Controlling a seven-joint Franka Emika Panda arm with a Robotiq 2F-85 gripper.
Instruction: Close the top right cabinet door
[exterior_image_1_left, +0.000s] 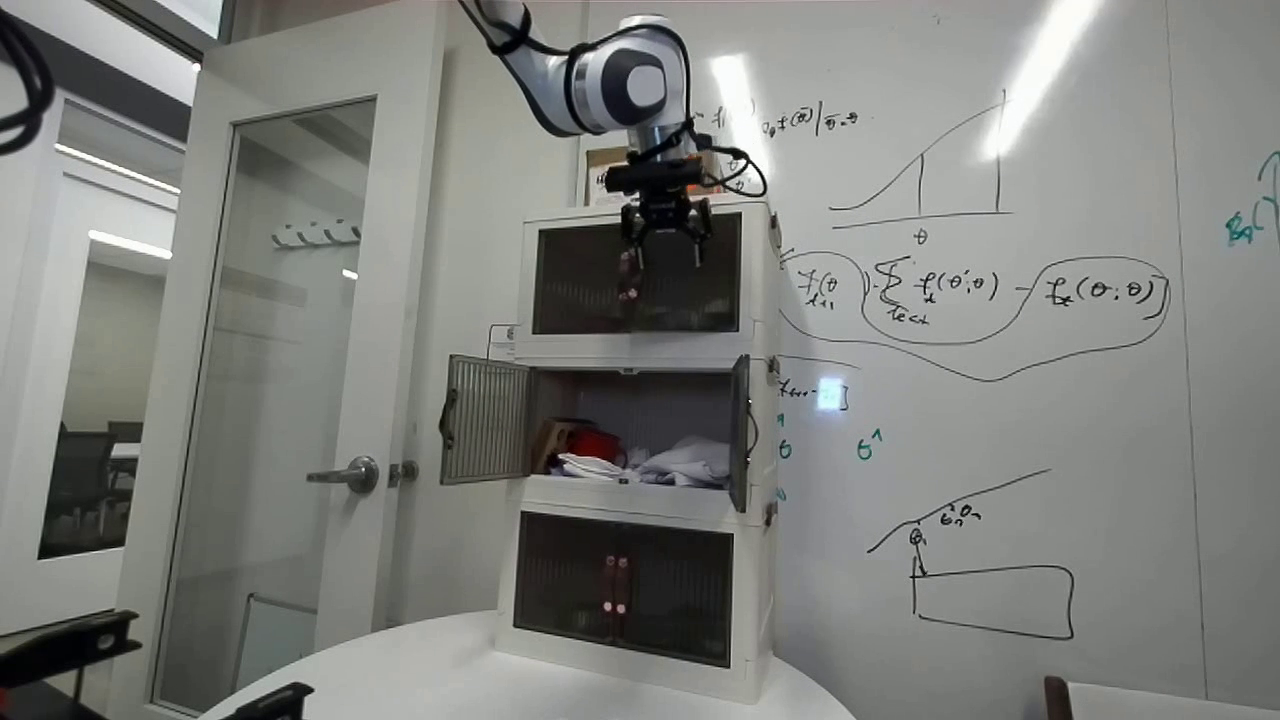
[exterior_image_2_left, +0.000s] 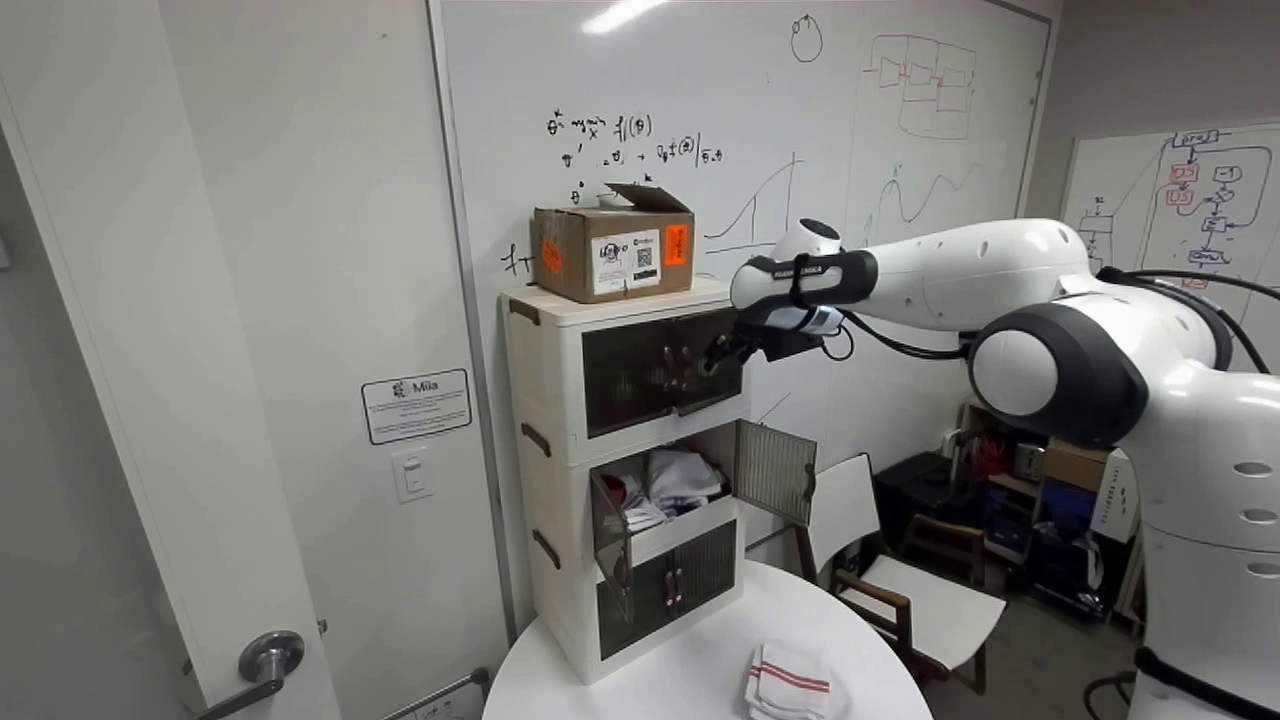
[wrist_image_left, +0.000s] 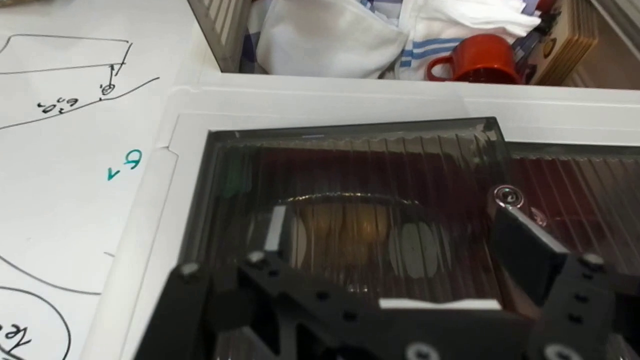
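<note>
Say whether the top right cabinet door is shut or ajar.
The top right cabinet door is slightly ajar: in the wrist view its free corner stands out past the neighbouring left door, overlapping the white frame.

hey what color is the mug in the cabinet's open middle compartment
The mug is red, leaning slightly to orange; the wrist view shows it best.

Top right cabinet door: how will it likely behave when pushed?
The top right cabinet door should feel stiff, looking a flat ribbed panel. It probably swings, like the open door below; little travel seems needed, its inner edge standing slightly proud.
</note>
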